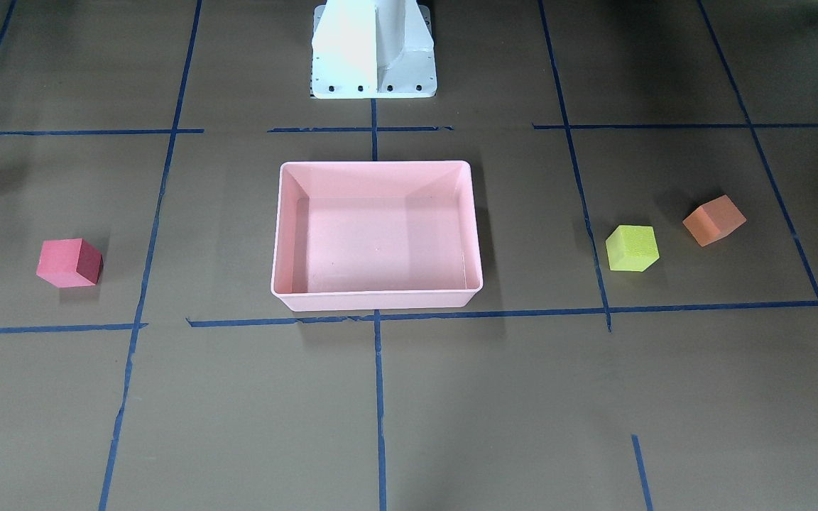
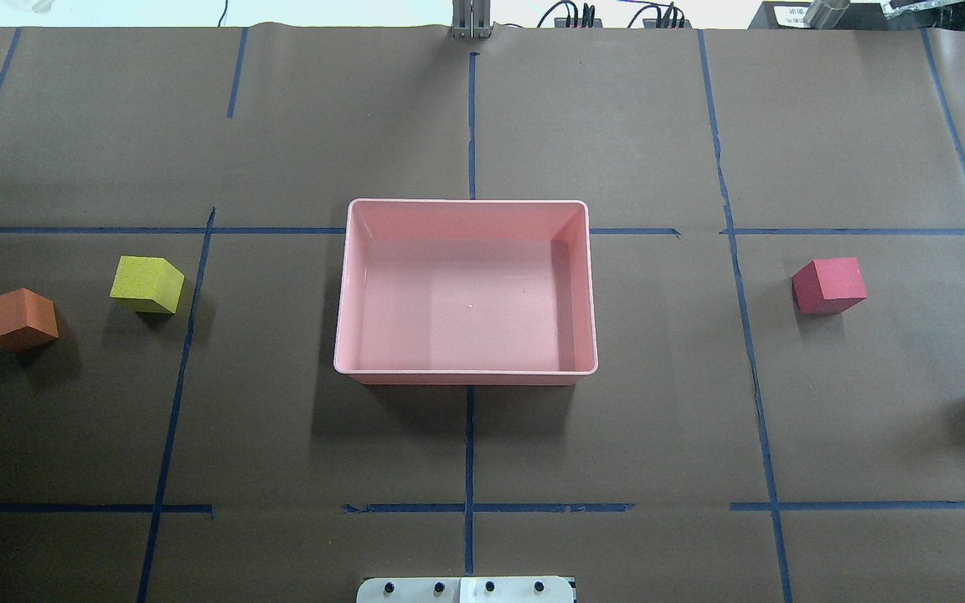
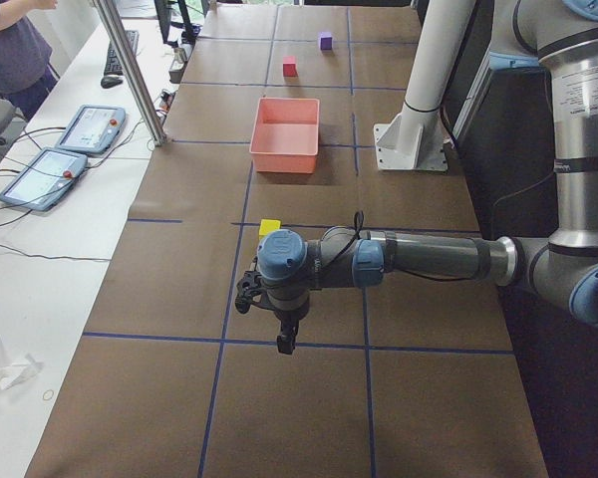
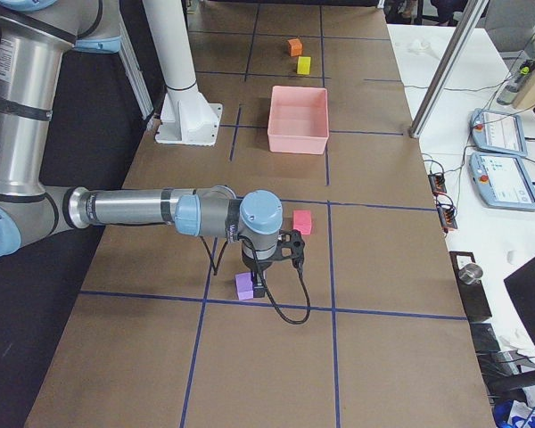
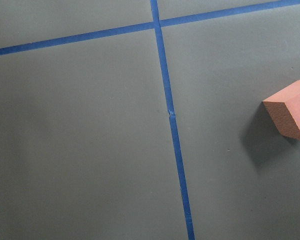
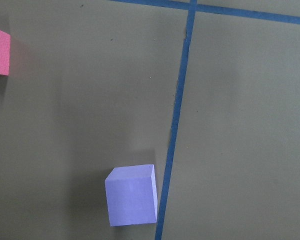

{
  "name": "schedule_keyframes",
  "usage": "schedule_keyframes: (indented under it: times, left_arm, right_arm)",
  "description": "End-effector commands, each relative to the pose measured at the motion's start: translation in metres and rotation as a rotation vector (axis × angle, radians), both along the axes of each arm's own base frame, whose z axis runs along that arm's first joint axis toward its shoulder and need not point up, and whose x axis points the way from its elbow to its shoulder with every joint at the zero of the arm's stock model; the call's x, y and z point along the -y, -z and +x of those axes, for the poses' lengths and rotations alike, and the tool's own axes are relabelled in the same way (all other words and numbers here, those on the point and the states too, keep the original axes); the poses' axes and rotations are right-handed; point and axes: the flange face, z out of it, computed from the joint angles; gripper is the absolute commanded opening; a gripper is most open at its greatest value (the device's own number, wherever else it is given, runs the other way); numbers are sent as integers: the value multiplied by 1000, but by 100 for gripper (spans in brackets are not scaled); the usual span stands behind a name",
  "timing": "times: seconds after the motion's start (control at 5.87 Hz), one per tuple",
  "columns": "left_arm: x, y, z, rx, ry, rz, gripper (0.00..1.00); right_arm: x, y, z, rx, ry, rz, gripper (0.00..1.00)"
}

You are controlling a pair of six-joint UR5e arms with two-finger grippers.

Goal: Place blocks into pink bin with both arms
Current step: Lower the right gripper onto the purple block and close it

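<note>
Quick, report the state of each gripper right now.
Left gripper: empty, held above the table; whether open or closed cannot be told, it shows only in a side view.
Right gripper: empty, held above the table, near the purple block; whether open or closed cannot be told, side view only.

We see the left arm (image 3: 429,257) and the right arm (image 4: 125,209) built alike: smooth grey tubes, rounded light blue joint caps, thin black cables looping at the wrists, black jaws. The white pedestal (image 1: 373,50) has dark bolts dotting its flat foot plate.
</note>
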Motion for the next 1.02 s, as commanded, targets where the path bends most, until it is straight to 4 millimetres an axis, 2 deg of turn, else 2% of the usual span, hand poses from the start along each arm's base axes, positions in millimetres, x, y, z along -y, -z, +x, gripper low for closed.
schedule_keyframes:
  times: [0.0,0.17,0.34,0.51,0.85]
  left_arm:
    - [0,2,0,1,0,5,100]
    - [0,3,0,0,0,6,100]
    - [0,3,0,0,0,6,100]
    - [0,3,0,-2,0,6,100]
    - [0,3,0,-3,0,8,100]
  right_arm:
    - [3,9,-1,0,12,33,100]
    - [7,13,-4,-2,21,94,100]
    - [-6,-18,-14,7,40,133,100]
    - [-10,-24,-24,14,5,138,100]
    - [-25,-21,-65,39,-37,125,100]
